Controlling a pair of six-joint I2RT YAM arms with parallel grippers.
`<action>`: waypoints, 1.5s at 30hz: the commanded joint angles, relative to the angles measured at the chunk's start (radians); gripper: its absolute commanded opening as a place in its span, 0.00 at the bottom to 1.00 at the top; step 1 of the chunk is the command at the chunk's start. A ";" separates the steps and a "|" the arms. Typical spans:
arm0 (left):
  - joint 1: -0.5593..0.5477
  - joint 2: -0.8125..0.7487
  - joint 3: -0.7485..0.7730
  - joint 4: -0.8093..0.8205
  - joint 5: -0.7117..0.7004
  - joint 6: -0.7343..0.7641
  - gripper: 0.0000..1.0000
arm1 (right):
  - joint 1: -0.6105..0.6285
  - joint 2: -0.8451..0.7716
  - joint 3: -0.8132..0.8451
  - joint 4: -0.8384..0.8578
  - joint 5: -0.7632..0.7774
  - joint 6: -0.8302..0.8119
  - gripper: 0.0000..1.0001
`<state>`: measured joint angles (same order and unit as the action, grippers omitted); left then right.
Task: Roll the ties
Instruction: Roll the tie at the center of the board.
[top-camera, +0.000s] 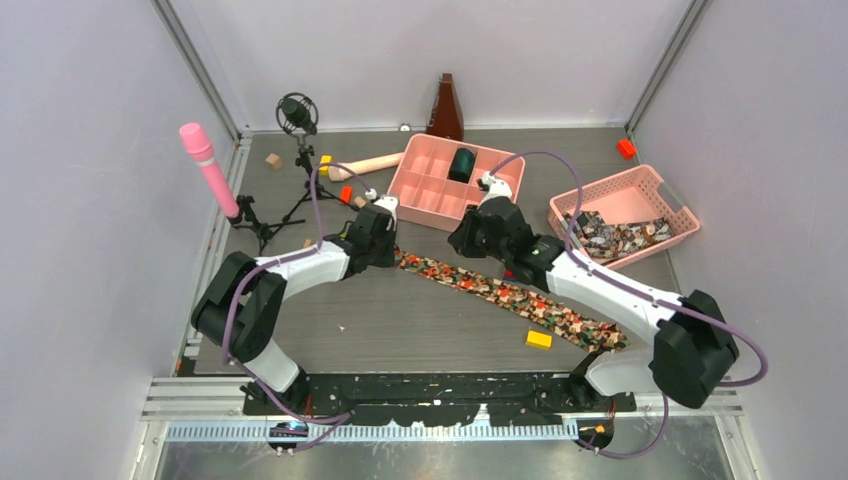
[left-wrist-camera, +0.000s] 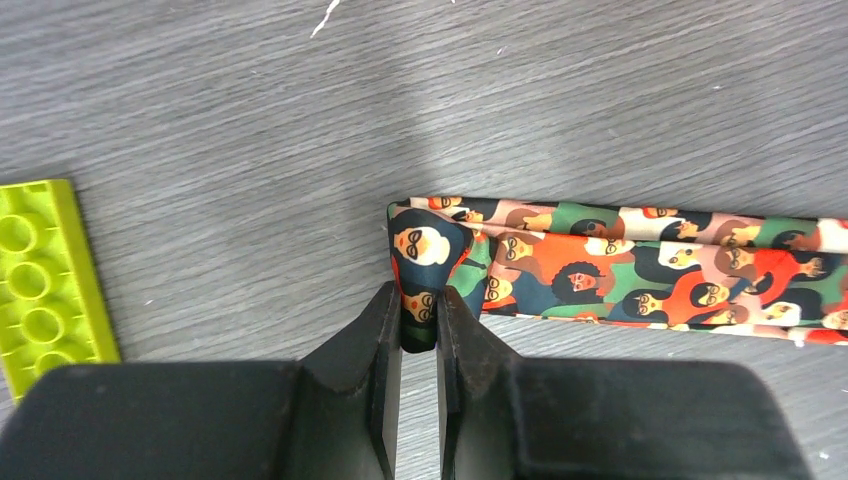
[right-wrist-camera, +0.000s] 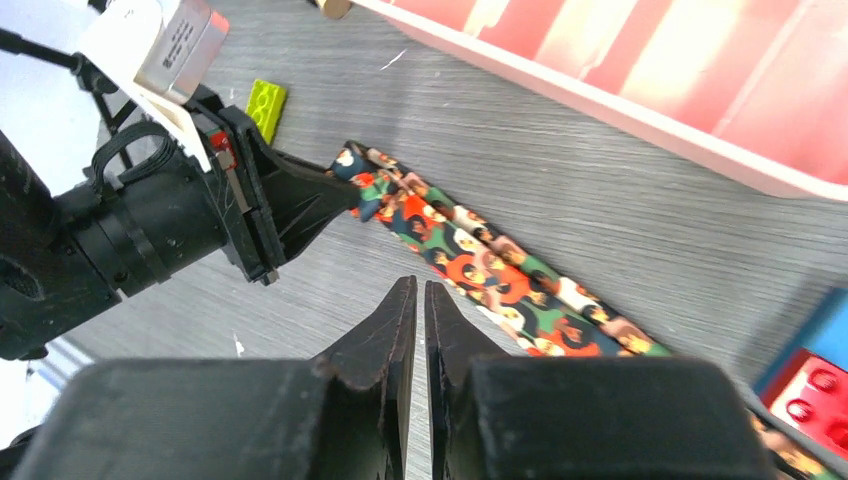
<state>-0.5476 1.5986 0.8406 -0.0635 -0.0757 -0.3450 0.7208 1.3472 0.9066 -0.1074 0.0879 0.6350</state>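
The left gripper (left-wrist-camera: 420, 335) is clamped on the folded-over tip of the tie (left-wrist-camera: 640, 270), with fabric showing between its fingertips. From above, the wrist hides that tip, and the wrist view cuts off the tie's far length. The tie lies flat on the table, stretching away from the pinch. The right gripper (right-wrist-camera: 412, 300) hovers beside the tie's narrow stretch, jaws almost together and empty. A green block (left-wrist-camera: 40, 280) lies near the tie's tip.

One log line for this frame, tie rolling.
left gripper: shut on tie, narrow end | right gripper: nearly closed, empty, near tie | tie: rest lies flat
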 joint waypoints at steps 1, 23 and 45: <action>-0.049 -0.019 0.041 -0.073 -0.215 0.092 0.00 | 0.002 -0.093 -0.025 -0.065 0.147 -0.056 0.14; -0.299 0.159 0.184 -0.197 -0.694 0.217 0.00 | 0.001 -0.129 -0.041 -0.090 0.178 -0.056 0.14; -0.425 0.253 0.229 -0.241 -0.773 0.208 0.41 | 0.000 -0.154 -0.059 -0.094 0.203 -0.044 0.15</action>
<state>-0.9638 1.8721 1.0573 -0.2947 -0.8791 -0.1093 0.7204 1.2213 0.8417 -0.2176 0.2687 0.5884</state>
